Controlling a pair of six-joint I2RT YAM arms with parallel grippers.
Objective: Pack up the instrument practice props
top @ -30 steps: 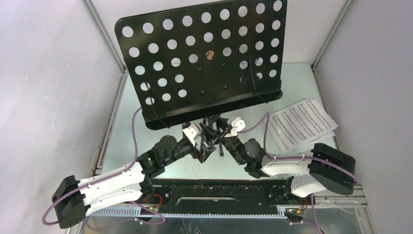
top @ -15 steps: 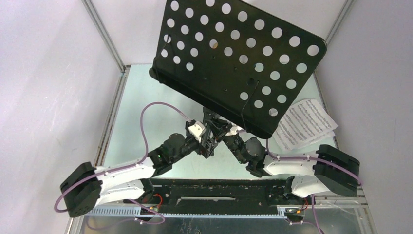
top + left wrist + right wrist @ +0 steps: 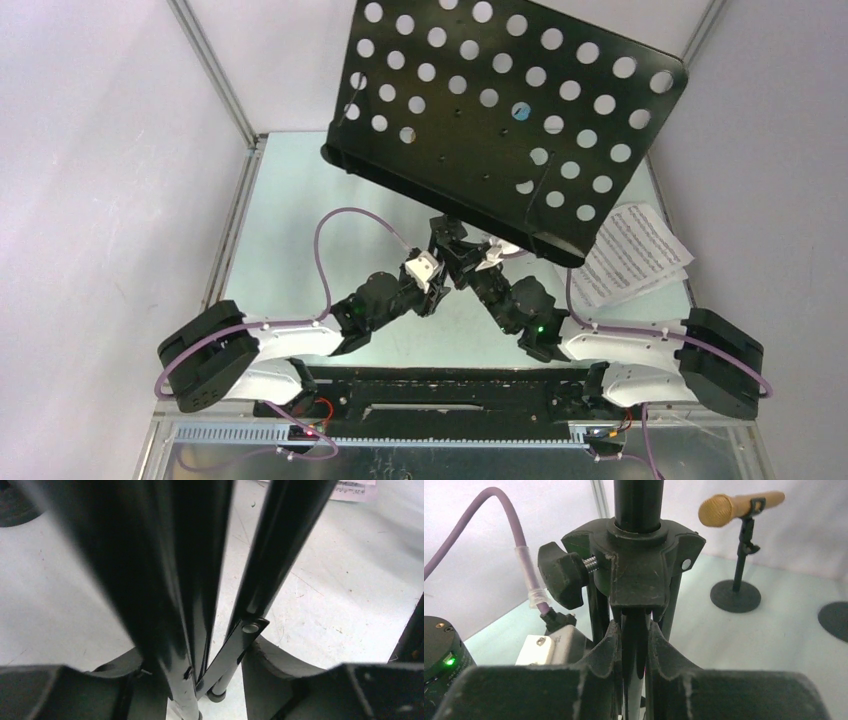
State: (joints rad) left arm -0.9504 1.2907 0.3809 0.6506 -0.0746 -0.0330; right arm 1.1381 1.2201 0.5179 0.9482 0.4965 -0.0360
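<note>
1. At the middle of the table (image 3: 290, 200), the black music stand (image 3: 500, 160) stands with its perforated top tilted and its legs (image 3: 165, 580) drawn close together.
2. The right tool (image 3: 634, 640) is clamped on the music stand just under the leg collar. The left tool (image 3: 197, 670) brackets the legs, but whether it is squeezing them cannot be told.
3. The step in hand looks like collapsing the tripod. The next move probably calls for pressing the legs flat while steadying the top-heavy stand, clear of the sheet music (image 3: 640, 255).

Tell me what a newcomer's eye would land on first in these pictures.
The black music rack dominates, its perforated desk tilted high over the middle of the table. Beneath it the right tool grips its folded tripod while the left tool closes around the legs. Off to the right lie white sheet-music pages, and a tan microphone sits in a round-based holder beyond the rack.
</note>
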